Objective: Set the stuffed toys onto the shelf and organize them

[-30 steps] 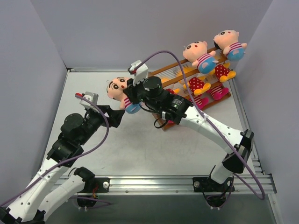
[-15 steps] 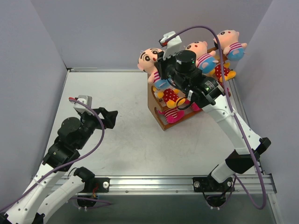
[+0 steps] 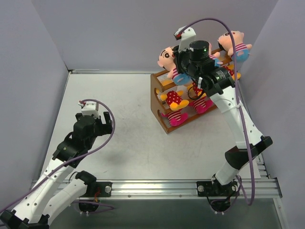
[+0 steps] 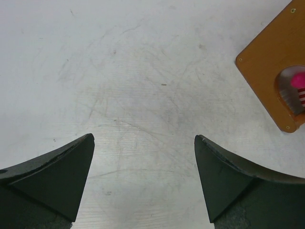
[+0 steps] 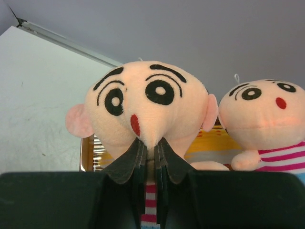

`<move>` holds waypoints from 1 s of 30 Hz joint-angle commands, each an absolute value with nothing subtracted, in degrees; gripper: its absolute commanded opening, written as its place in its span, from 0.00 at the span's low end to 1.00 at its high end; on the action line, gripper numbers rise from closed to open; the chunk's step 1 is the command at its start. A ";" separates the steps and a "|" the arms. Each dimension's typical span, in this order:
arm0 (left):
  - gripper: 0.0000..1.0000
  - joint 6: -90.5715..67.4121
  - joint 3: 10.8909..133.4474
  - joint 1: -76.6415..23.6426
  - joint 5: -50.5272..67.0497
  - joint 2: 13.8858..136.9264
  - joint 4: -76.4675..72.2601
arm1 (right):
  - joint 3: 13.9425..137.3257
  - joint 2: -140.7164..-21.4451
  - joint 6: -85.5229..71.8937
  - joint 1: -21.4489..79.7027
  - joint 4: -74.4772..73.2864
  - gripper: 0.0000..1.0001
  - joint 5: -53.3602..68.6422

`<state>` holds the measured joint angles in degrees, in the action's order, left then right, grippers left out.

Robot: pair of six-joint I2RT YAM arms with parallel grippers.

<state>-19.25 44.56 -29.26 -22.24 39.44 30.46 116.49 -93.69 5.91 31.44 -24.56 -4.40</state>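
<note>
My right gripper [image 3: 177, 67] [image 5: 150, 148] is shut on a peach-faced boy doll [image 3: 167, 58] [image 5: 145, 107], pinching it at the chin and neck, and holds it over the left end of the top tier of the orange-brown shelf [image 3: 157, 90]. A second boy doll [image 5: 267, 119] sits just right of it, mostly hidden behind the arm in the top view. A third boy doll [image 3: 234, 44] sits at the shelf's right end. A yellow bear in red polka-dots [image 3: 173, 99] and a magenta striped doll [image 3: 174, 118] lie on lower tiers. My left gripper [image 3: 106, 125] [image 4: 143, 157] is open and empty above the table.
The shelf's end panel [image 4: 276, 67] shows at the upper right of the left wrist view, with a magenta doll behind its cutout. Grey walls close the table on three sides. A metal rail [image 3: 157, 187] runs along the near edge.
My right gripper has carried the boy doll from the table's middle up and right to the shelf's top tier. My left arm has drawn back toward its base.
</note>
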 commanded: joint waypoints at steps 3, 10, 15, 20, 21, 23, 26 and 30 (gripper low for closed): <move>0.94 -17.93 45.26 -26.99 -23.55 42.62 30.58 | 118.83 -96.15 5.89 31.20 -24.61 0.00 -2.55; 0.94 -17.23 46.32 -24.88 -22.42 44.74 31.20 | 118.48 -97.56 2.73 31.11 -23.29 0.00 -2.72; 0.94 -15.12 46.85 -21.81 -19.78 44.65 29.62 | 118.39 -98.79 1.06 31.64 -23.20 0.00 -1.85; 0.94 -15.20 45.62 -17.59 -14.16 45.09 27.34 | 118.48 -99.14 1.06 31.90 -23.38 0.01 -2.37; 0.94 -15.47 45.62 -17.14 -13.63 45.17 27.25 | 118.48 -99.23 1.05 31.90 -23.29 0.02 -2.63; 0.94 -15.47 45.53 -16.09 -12.92 45.17 26.72 | 118.48 -99.49 1.05 31.90 -23.47 0.05 -2.90; 0.94 -15.38 45.44 -15.38 -12.22 45.00 26.63 | 118.48 -100.11 1.05 31.99 -23.38 0.09 -3.08; 0.94 -15.29 45.35 -15.29 -11.87 44.91 26.46 | 118.48 -100.55 0.97 31.90 -23.55 0.13 -2.99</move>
<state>-15.97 44.51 -15.68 -13.50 45.23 29.71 116.71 -100.29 1.45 31.57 -24.86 -2.55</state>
